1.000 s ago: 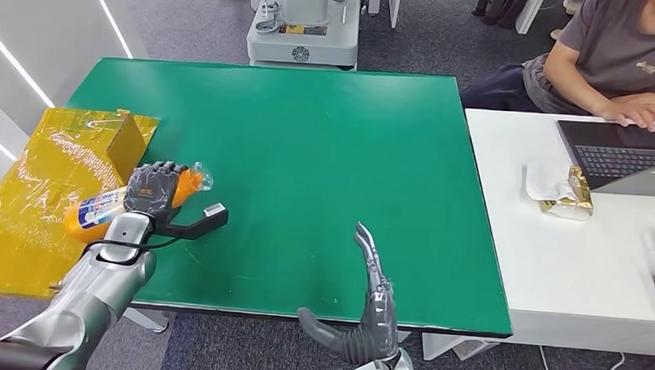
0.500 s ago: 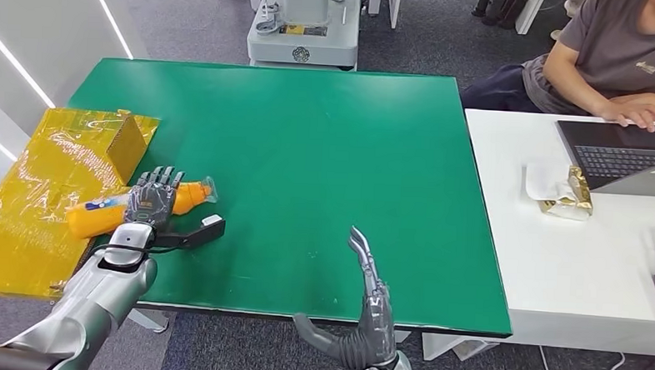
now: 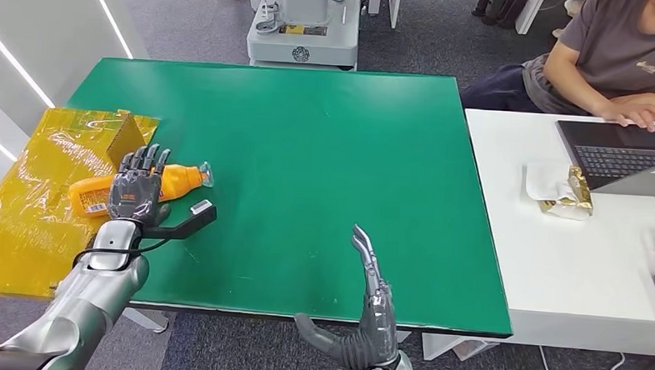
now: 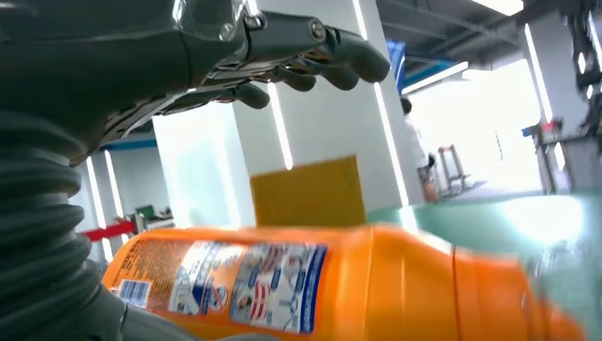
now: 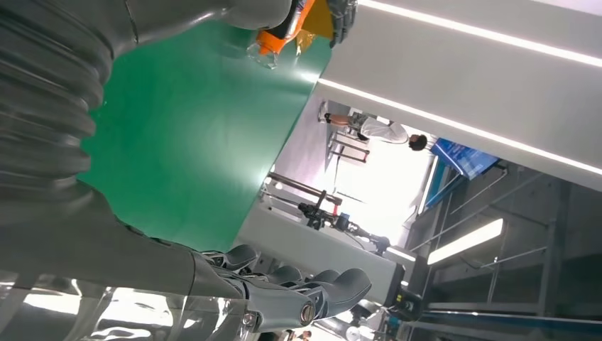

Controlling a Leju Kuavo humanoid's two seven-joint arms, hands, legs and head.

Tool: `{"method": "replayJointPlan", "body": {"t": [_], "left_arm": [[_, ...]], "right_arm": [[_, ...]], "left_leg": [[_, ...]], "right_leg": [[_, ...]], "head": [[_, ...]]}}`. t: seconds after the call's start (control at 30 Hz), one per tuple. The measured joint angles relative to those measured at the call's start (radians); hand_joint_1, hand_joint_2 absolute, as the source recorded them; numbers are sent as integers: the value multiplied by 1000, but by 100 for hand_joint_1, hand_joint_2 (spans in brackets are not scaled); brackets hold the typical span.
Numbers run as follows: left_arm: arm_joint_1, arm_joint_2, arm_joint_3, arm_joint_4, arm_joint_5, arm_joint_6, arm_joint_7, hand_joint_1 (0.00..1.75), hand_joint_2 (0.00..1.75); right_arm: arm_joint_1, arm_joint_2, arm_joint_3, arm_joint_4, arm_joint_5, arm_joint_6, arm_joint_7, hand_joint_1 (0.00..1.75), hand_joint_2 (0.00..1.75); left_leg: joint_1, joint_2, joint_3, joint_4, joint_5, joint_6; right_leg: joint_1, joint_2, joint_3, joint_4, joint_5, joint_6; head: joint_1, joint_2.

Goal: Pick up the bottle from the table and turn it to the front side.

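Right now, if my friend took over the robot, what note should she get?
Left robot hand: open, fingers spread just above the bottle, not gripping it.
Right robot hand: open, holding nothing, at the near edge of the table.
Bottle: orange, lying on its side at the table's left edge, partly on the yellow sheet, beside the box. Its label shows in the left wrist view.
Done: gripped the bottle and let it go; the bottle is not lifted.
Left: grip the bottle again, pick it up, turn it to the front side.
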Motion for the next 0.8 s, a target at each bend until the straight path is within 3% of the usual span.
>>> {"method": "replayJointPlan", "body": {"t": [0.1,0.27,0.37,0.5,0.67,0.8], "left_arm": [[14,-3,88,-82,64,24,-141,0,175],[28,-37,305,-242,221,29,-496,0,175],[49,-62,387,-365,457,29,-577,0,175],[87,-75,349,-554,848,35,-587,0,175],[146,-103,190,-836,1276,22,-595,0,175],[178,-154,102,-965,1456,-132,-595,0,175]], "right_arm": [[-3,0,3,0,-13,-8,0,0,175],[-18,-2,11,0,-40,-34,0,0,175],[-29,-6,22,0,-60,-49,0,0,175],[-42,-14,34,0,-85,-66,0,0,175],[-64,-21,49,1,-103,-79,0,0,175],[-72,-22,52,1,-106,-88,0,0,175]], "left_leg": [[0,0,0,0,0,0],[0,0,0,0,0,0],[0,2,1,0,0,-1],[0,0,0,0,-1,-1],[0,-1,0,1,-1,-1],[0,-2,0,1,-1,-1]], "right_leg": [[0,0,0,0,0,0],[0,0,0,0,0,0],[0,2,0,0,0,0],[0,-1,0,0,0,0],[0,-2,1,-1,0,0],[0,-2,2,-1,0,0]], "head": [[0,0],[0,0],[0,0],[0,0],[0,0],[0,0]]}}
